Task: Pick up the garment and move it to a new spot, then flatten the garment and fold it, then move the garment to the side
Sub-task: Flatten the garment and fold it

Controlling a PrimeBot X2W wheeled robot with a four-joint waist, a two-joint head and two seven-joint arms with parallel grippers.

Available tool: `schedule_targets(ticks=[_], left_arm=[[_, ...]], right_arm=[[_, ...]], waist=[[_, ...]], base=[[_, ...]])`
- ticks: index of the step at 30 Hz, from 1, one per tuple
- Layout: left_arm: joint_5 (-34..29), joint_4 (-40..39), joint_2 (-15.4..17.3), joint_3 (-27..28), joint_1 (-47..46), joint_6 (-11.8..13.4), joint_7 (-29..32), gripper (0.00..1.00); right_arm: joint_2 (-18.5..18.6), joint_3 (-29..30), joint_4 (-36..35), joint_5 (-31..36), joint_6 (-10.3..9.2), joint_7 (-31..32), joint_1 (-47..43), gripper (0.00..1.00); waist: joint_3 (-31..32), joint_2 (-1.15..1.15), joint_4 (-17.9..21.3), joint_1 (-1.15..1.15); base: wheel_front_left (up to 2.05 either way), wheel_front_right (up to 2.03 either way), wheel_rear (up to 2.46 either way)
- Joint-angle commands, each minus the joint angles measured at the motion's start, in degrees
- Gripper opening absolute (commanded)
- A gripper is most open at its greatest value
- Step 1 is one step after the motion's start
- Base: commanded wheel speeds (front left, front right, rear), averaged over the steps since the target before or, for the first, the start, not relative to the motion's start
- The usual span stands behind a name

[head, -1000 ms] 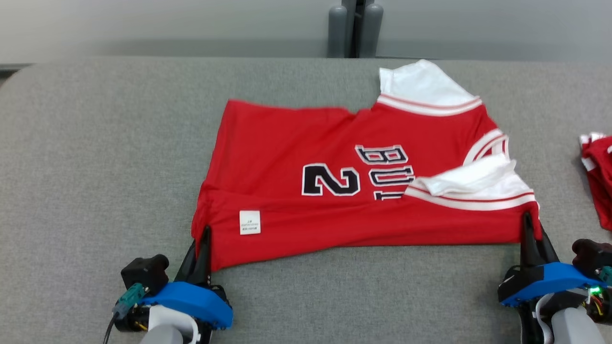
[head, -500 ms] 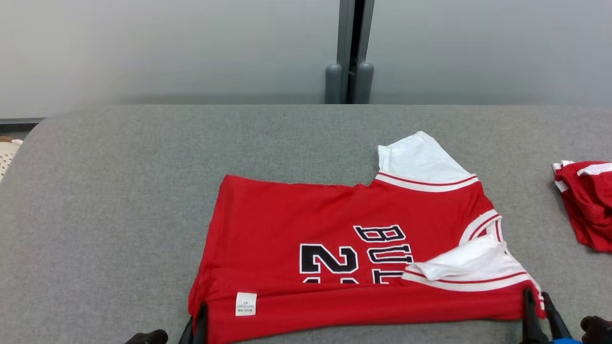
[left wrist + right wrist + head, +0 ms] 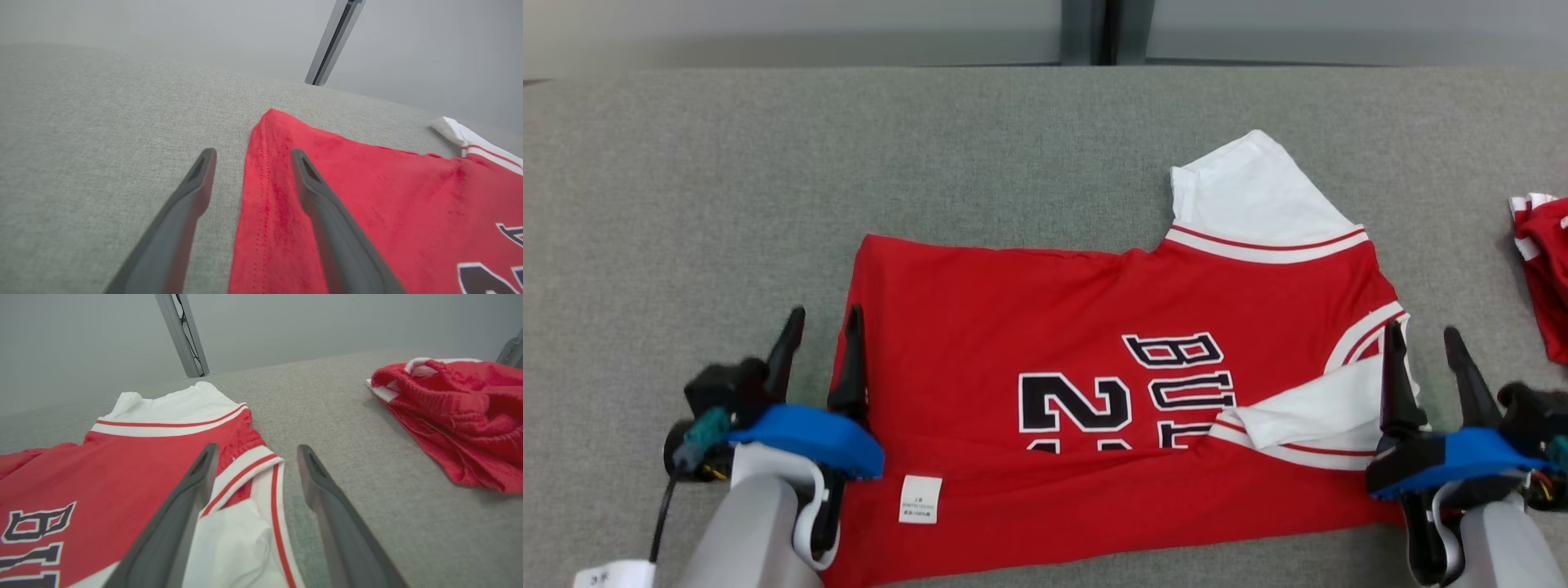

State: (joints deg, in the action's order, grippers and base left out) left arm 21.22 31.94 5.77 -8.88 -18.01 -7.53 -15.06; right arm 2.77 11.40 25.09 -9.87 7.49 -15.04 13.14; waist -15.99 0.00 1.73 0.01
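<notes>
Since a second ago, both pincers have let go of the jersey's [image 3: 1094,327] near hem. Your left gripper [image 3: 825,314] now straddles the jersey's left edge, fingers spread and empty; your right gripper [image 3: 1421,328] straddles its right edge likewise. The jersey lies flat on the grey table [image 3: 686,163], with another red garment [image 3: 1547,278] well to its right.

Crumpled red-white cloth [image 3: 1547,278] at right on grey fabric tabletop [image 3: 686,163]; metal post [image 3: 1086,33] against wall [image 3: 768,24] behind.
</notes>
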Motion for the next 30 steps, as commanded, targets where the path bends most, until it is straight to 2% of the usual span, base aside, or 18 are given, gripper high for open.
schedule_targets(ticks=[1,8,15,20,21,22,23,27,30], left_arm=[[0.52,2.46,1.23,-0.89,-4.37,0.09,-0.15,1.00],[2.93,12.91,4.95,-5.82,-15.94,0.09,-0.07,1.00],[5.35,18.28,6.16,-10.63,-19.67,0.10,-0.11,1.00],[4.50,20.61,6.31,-15.74,-21.07,0.09,0.02,1.00],[4.08,21.43,6.29,-17.06,-21.38,0.10,0.05,0.78],[3.80,22.41,6.15,-18.23,-21.56,0.09,0.30,0.44],[3.78,23.26,5.96,-19.30,-21.86,0.09,0.58,0.00],[3.90,25.98,5.67,-20.93,-23.59,0.11,0.49,0.00],[3.62,26.59,6.03,-20.07,-25.03,1.43,0.22,0.00]], right_arm=[[0.25,-0.63,-0.30,0.61,0.00,-0.16,2.46,1.00],[0.24,-2.60,-0.14,2.87,0.00,-0.16,8.84,1.00],[0.42,-2.40,-1.47,3.89,0.00,-0.16,11.57,1.00],[2.11,-3.08,-0.87,5.06,0.00,-0.16,14.21,1.00],[2.56,-3.36,-0.44,5.45,0.00,-0.16,14.90,1.00],[3.11,-3.64,0.35,6.03,0.00,-0.16,15.62,1.00],[3.63,-3.93,1.16,6.57,0.00,-0.16,16.58,1.00],[5.56,-4.73,5.40,8.54,0.00,0.56,21.43,1.00],[6.85,-4.75,8.91,9.84,0.00,2.85,25.32,1.00]], waist=[[-1.94,0.00,-0.29,-0.01],[-5.67,0.00,1.61,-0.01],[-7.09,0.00,2.10,-0.01],[-7.80,0.00,1.66,-0.01],[-7.95,0.00,1.50,-0.01],[-8.07,0.00,1.29,-0.01],[-8.18,0.00,1.07,-0.01],[-8.48,0.00,-0.10,-0.01],[-8.80,0.00,-1.32,-0.01]], base=[[0.00,0.00,0.00],[0.00,0.00,0.00],[0.00,0.00,0.00],[0.00,0.00,0.00],[0.00,0.00,0.00],[0.00,0.00,0.00],[0.00,0.00,0.00],[0.00,0.00,0.00],[0.00,0.00,0.00]])
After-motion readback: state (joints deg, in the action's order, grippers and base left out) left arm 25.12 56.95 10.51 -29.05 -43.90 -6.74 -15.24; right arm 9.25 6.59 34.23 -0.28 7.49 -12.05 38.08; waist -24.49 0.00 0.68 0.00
